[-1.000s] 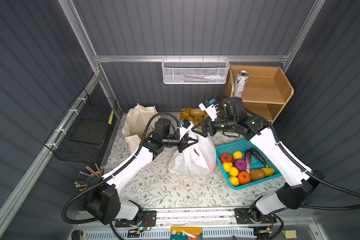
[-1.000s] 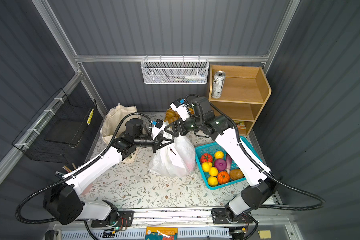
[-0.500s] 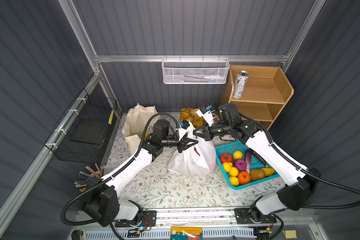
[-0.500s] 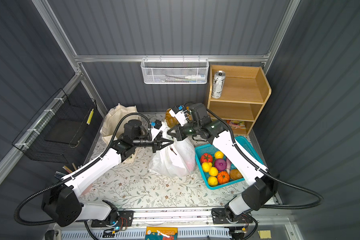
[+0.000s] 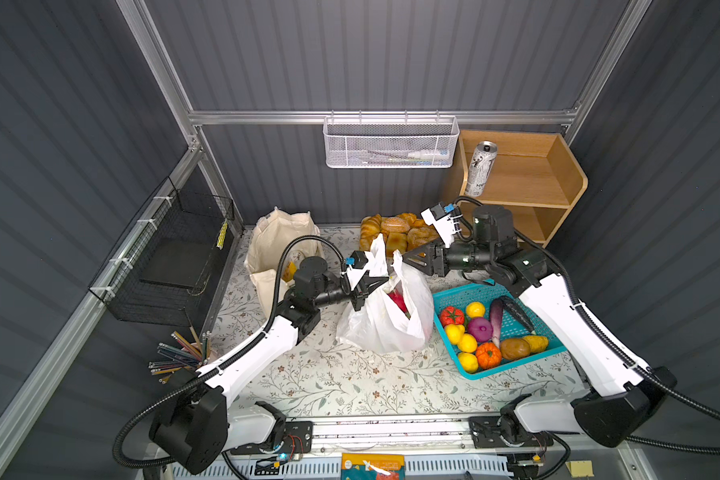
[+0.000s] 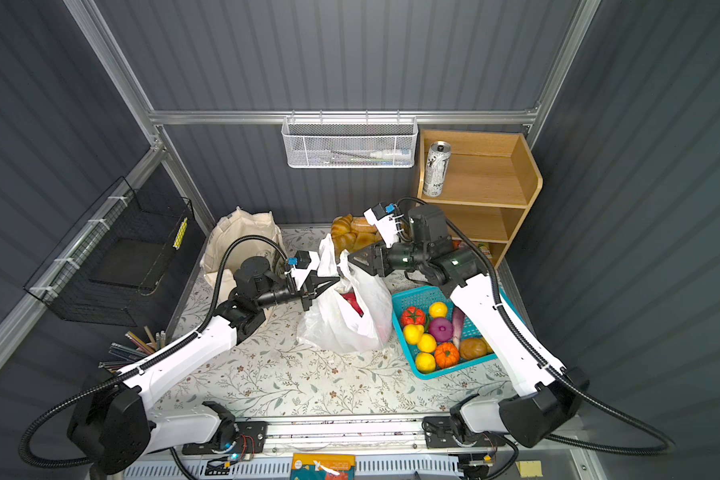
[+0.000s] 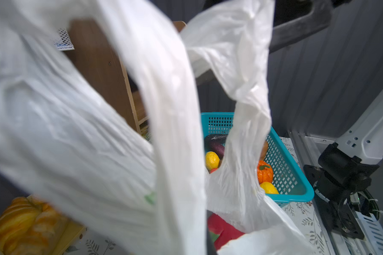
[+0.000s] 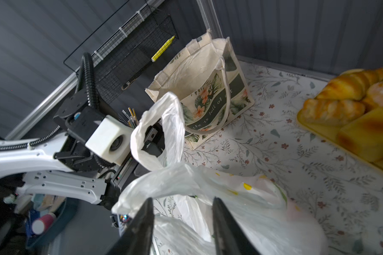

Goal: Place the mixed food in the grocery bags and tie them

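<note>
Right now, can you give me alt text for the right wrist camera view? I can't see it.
The open right end effector hovers at a white plastic bag. Beyond it the left end effector pinches one looped bag handle; a printed canvas tote stands open behind, golden bread rolls to one side.

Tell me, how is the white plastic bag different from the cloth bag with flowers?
The plastic bag is thin, see-through white; the cloth tote is cream with printed leaves and flowers. The plastic bag sits in the middle; the cloth tote stands in the back corner. Both have handles and open tops.
</note>
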You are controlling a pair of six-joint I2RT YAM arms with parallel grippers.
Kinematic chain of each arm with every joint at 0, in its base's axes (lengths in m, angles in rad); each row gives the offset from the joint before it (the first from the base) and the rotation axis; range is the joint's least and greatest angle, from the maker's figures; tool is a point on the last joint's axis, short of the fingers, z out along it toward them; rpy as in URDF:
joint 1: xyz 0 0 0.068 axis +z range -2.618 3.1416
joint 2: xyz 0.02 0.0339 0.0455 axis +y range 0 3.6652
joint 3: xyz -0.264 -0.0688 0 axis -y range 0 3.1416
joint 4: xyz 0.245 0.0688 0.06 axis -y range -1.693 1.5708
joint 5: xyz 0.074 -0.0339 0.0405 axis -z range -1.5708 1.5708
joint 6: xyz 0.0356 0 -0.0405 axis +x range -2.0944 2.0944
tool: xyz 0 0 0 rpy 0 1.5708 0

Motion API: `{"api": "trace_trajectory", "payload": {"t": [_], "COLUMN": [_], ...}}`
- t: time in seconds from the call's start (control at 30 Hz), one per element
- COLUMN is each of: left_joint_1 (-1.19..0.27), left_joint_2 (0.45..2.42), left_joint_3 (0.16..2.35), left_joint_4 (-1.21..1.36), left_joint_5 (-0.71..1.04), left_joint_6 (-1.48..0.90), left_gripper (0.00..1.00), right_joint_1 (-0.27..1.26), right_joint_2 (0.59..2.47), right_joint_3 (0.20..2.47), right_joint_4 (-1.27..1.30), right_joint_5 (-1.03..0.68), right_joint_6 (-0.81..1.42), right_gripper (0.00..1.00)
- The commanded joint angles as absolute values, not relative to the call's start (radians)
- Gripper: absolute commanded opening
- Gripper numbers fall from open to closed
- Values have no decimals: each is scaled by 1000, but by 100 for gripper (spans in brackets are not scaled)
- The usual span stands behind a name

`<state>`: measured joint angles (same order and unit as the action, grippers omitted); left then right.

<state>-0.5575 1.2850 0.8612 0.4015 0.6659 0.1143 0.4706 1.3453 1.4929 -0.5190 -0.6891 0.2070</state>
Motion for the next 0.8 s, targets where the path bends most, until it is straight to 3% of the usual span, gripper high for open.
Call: {"api": "trace_trajectory", "payload": {"t": [0.0,0.13,0.3,0.57,0.63,0.77], "left_joint_1": [-560,-560,-557,-546,-544,-523], "left_joint_2": [1302,1316,1352,1368,1374,1398], "left_joint_3": [879,924,1025,1048,1056,1092], "left_joint_4": [449,367,182,152,144,71], "left_joint_5": [692,730,808,855,868,928], "left_joint_6": [92,102,147,151,157,188], "left_gripper": [0,0,0,0,2,17], "right_joint_1": [465,467,496,554,555,556], "right_joint_2": [1333,1333,1316,1317,1335,1356], "right_joint_3": [1476,1506,1533,1538,1545,1581], "right_joint_4": [-513,-540,-593,-621,-633,-655], "right_joint_5": [-703,-689,-657,-533,-486,-390], "right_joint_6": [189,176,114,104,108,97], "right_gripper": [64,76,82,81,68,11]}}
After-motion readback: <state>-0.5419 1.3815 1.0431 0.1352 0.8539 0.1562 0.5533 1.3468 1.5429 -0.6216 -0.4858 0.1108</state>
